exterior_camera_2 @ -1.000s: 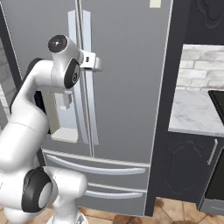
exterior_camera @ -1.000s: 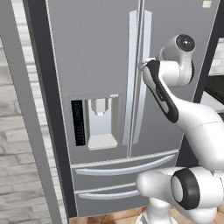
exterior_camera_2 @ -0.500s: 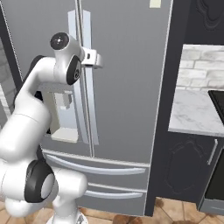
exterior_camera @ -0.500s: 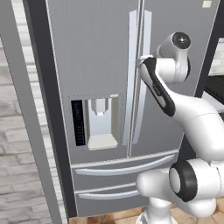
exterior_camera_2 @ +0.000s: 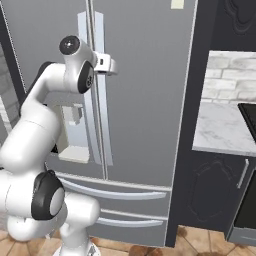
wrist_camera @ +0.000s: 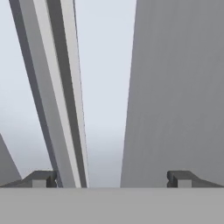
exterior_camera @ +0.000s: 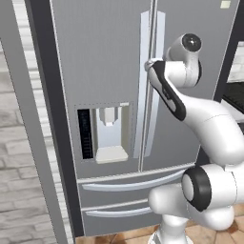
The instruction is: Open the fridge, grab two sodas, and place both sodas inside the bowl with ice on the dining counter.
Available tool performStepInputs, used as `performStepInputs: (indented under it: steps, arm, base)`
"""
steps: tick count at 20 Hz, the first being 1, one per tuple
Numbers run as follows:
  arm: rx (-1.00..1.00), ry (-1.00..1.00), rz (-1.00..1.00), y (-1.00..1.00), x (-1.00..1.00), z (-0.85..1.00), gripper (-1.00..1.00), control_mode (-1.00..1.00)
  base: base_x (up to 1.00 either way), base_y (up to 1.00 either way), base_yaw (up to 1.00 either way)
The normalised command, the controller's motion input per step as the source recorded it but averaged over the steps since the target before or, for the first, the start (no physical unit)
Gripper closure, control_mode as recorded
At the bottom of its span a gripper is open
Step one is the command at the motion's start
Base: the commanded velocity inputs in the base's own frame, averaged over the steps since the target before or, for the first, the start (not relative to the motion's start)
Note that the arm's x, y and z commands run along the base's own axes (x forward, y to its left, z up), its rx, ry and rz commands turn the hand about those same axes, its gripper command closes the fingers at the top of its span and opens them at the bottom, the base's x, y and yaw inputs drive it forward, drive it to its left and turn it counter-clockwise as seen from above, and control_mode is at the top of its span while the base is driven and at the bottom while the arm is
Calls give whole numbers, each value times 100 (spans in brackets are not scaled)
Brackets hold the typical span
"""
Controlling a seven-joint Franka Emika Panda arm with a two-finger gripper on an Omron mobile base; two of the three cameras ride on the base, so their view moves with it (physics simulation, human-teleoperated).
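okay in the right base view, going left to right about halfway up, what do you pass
Robot arm → water dispenser → fridge door handles → right fridge door → dark cabinet side → marble worktop.

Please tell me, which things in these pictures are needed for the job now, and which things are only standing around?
For the job:
- the fridge, doors shut
- its right door handle
- the pincer, open, close to the handles

Only standing around:
- the water dispenser
- the lower drawers
- the marble worktop to the fridge's right
- the dark cabinet below it
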Motion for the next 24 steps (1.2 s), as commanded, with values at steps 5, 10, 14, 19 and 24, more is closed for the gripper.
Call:
performStepInputs:
  steps: [5, 10, 14, 19, 24]
  arm:
    - [0, -4, 0, 0, 28, 0, -100, -100]
    - [0, -3, 0, 0, 27, 0, -100, -100]
    - [0, -2, 0, 0, 26, 0, -100, -100]
    - [0, -1, 0, 0, 31, 0, -100, -100]
    - [0, 0, 0, 0, 36, 0, -100, -100]
  base:
    - [0, 0, 0]
    - [0, 0, 0]
    - [0, 0, 0]
    - [0, 0, 0]
    - [0, 0, 0]
